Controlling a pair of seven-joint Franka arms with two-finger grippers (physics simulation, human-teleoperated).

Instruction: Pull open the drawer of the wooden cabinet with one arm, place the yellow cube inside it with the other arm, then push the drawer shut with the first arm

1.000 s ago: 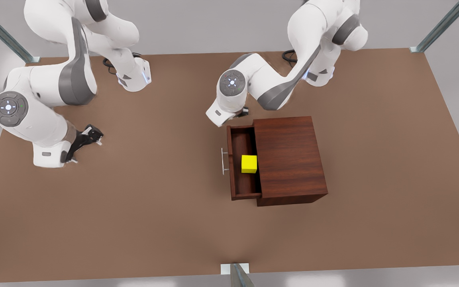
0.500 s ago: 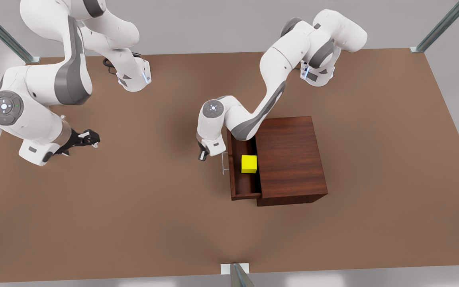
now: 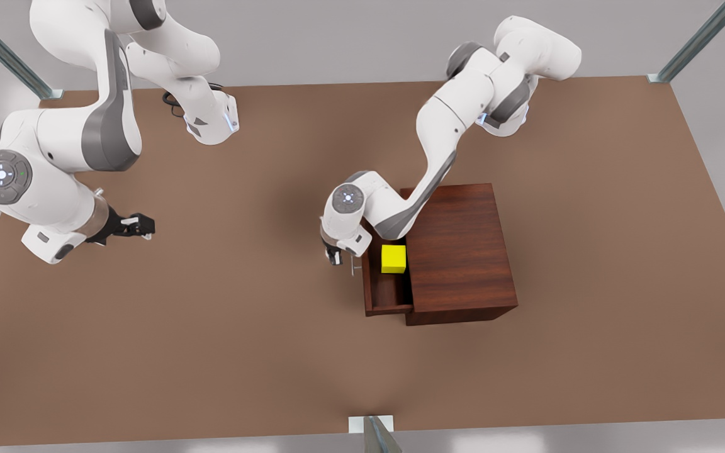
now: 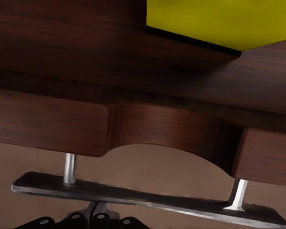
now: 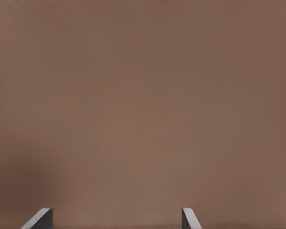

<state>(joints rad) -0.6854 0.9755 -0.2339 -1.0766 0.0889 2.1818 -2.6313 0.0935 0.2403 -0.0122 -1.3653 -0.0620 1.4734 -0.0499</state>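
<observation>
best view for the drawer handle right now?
Left wrist view: the drawer handle spans the frame, both posts visible, the left gripper just short of it. In the front view the wrist covers most of it, leaving a short stub. The right wrist view looks at bare table.

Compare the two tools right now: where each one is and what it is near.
The left tool sits at the drawer handle, facing the yellow cube. The right tool waits over bare table, far from the cabinet, fingers spread open. Both are black.
</observation>
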